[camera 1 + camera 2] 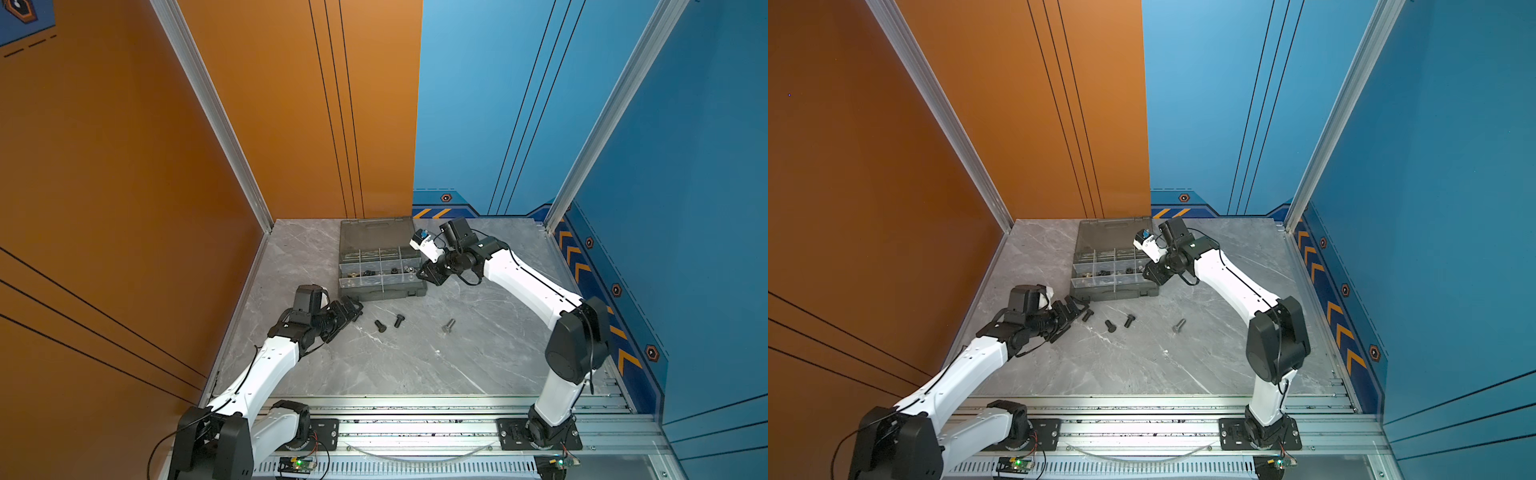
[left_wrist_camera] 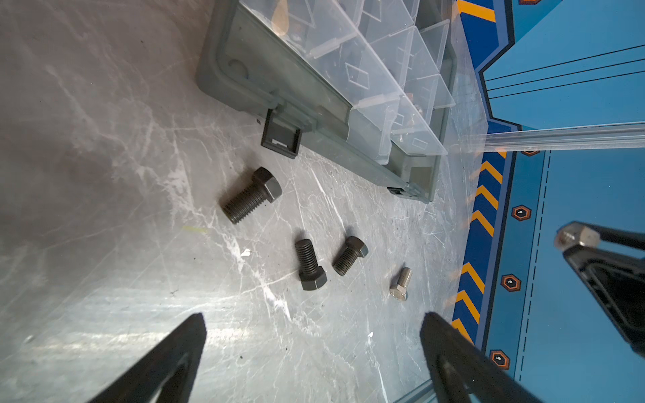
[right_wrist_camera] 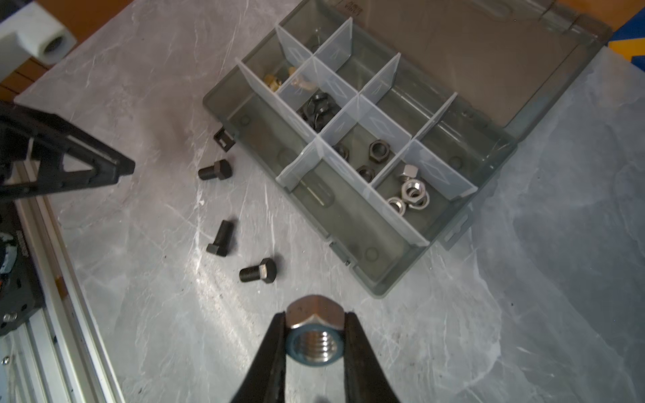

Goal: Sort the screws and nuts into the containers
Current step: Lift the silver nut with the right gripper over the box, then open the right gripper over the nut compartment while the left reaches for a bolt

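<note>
A grey marbled tabletop (image 1: 415, 365) was bounded by an orange wall (image 1: 124, 166) and a blue wall (image 1: 478, 104). Metal posts (image 1: 216, 116) were set at corners.

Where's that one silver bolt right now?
In both top views the silver bolt lies loose on the grey table, on the robot's side of the organiser case, to the right of the black bolts, touching nothing.

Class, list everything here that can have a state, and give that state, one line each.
Organiser case: open.
Left gripper: open, empty.
Right gripper: shut on silver nut.
Silver nut: held off the table.
Black bolts: three, lying loose on the table.
Silver bolt: lying loose on the table.
</note>
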